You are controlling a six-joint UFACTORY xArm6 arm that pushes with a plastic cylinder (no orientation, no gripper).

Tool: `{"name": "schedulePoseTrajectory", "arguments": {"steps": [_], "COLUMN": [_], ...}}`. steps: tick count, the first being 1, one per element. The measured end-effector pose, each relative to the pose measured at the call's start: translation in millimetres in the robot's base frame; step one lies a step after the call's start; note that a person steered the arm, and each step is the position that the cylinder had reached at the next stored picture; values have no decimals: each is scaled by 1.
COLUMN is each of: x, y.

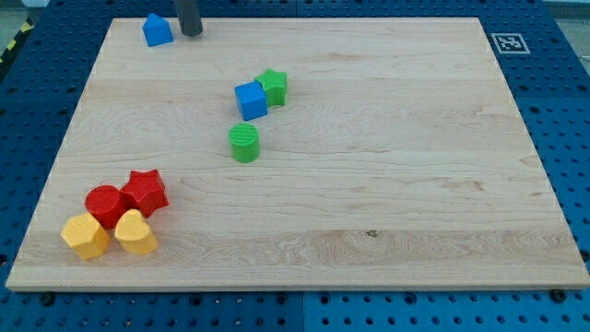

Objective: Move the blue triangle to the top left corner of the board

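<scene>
The blue triangle [158, 30] lies near the top left corner of the wooden board [387, 184]. My tip [191, 33] stands just to the triangle's right, a small gap apart from it, at the board's top edge. The rod rises out of the view's top.
A blue cube [250, 100] touches a green star [273, 87] at the upper middle, with a green cylinder [244, 144] below them. At the bottom left a red star [145, 192], a red cylinder [105, 205], a yellow hexagon [85, 236] and a yellow heart [135, 232] cluster together. A marker tag [508, 42] sits at the top right.
</scene>
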State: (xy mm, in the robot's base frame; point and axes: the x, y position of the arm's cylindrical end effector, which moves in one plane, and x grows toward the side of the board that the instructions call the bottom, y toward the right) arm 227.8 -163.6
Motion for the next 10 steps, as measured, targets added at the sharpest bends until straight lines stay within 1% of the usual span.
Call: {"name": "schedulePoseTrajectory", "arguments": {"steps": [1,3,4,6,8,9,10], "x": [19,15,14,10,7,19,57], "y": [2,-25,-26,-53,-67,-44,1]}}
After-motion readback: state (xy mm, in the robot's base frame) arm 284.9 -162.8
